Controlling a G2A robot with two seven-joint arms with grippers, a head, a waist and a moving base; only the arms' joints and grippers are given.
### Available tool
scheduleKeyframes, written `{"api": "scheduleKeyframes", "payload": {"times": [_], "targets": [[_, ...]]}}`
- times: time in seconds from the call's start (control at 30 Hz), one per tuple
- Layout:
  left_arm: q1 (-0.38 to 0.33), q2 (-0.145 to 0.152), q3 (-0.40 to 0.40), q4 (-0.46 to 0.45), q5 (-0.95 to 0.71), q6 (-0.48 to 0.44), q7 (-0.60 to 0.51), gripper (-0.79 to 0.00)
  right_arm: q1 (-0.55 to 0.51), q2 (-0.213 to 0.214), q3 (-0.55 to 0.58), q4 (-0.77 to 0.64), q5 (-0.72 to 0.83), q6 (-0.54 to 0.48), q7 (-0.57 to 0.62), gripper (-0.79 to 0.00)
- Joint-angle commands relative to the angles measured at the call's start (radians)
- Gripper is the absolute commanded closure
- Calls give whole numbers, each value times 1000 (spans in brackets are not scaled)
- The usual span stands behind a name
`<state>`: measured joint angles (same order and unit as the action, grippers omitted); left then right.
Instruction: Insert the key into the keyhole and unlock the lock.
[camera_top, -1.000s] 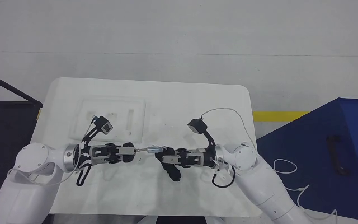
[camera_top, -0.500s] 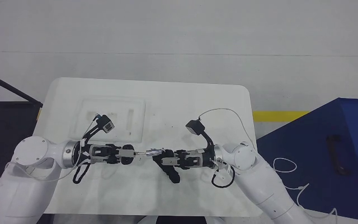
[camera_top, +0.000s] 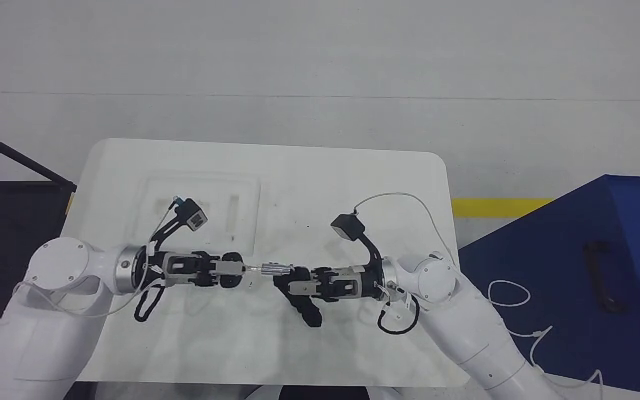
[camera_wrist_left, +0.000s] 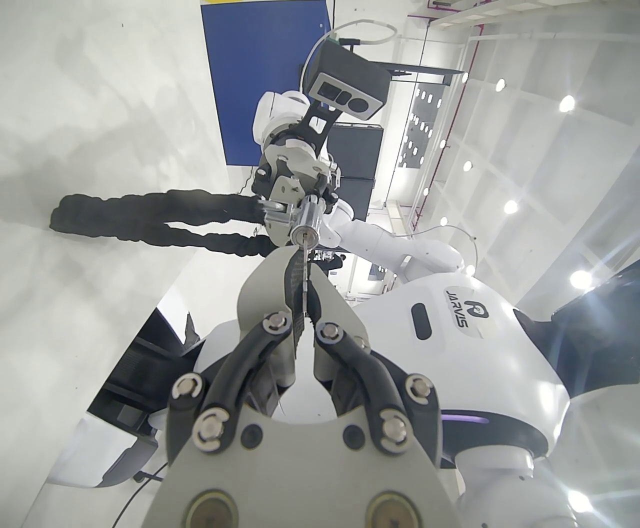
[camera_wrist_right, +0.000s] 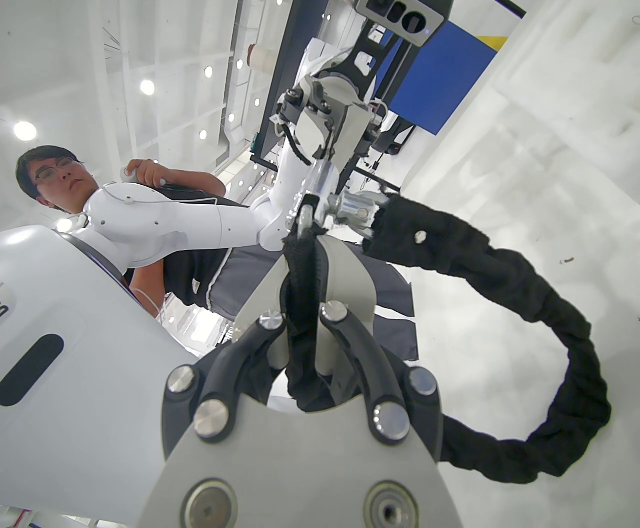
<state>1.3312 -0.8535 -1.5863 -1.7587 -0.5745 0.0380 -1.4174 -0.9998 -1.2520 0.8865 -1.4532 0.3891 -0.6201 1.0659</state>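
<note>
My left gripper (camera_top: 240, 270) is shut on a small silver key (camera_wrist_left: 303, 272), whose blade points at the lock. The blade's tip meets the keyhole in the round face of the silver lock cylinder (camera_wrist_left: 306, 232). How deep it sits I cannot tell. My right gripper (camera_top: 293, 279) faces the left one and is shut on the lock's black fabric-covered end (camera_wrist_right: 300, 280), right by the cylinder (camera_wrist_right: 352, 210). The black cable loop (camera_wrist_right: 550, 325) hangs from the lock toward the table (camera_top: 400, 200). Both grippers meet above the table's near middle.
A shallow white tray (camera_top: 200, 205) lies at the table's far left, behind the left arm. The cable loop (camera_top: 308, 310) droops over the table's near middle. Bare table top stretches to the far right.
The left wrist has rolled a little, its camera swinging toward the far side. Key and lock dipped slightly half a second ago and are level again. Both grippers keep their hold.
</note>
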Motion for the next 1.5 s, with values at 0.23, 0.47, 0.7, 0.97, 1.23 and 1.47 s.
{"api": "scheduleKeyframes", "payload": {"times": [0.23, 0.47, 0.7, 0.97, 1.23, 1.47], "targets": [[6, 1, 28, -15, 21, -18, 26, 0, 3, 0, -3, 1, -2, 0, 1, 0], [8, 1, 23, -15, 2, -30, 35, 0, 4, -1, 1, 4, 1, 0, -18, 0], [8, 1, 23, -15, 2, -30, 35, 0, 4, -1, 1, 4, 1, 0, -18, 0], [8, 1, 23, -15, 2, -30, 35, 0, 4, -1, 1, 4, 1, 0, -18, 0], [8, 1, 23, -15, 2, -30, 35, 0, 4, -1, 1, 4, 1, 0, -18, 0], [8, 1, 23, -15, 2, -30, 35, 0, 4, -1, 1, 4, 1, 0, -18, 0]]}}
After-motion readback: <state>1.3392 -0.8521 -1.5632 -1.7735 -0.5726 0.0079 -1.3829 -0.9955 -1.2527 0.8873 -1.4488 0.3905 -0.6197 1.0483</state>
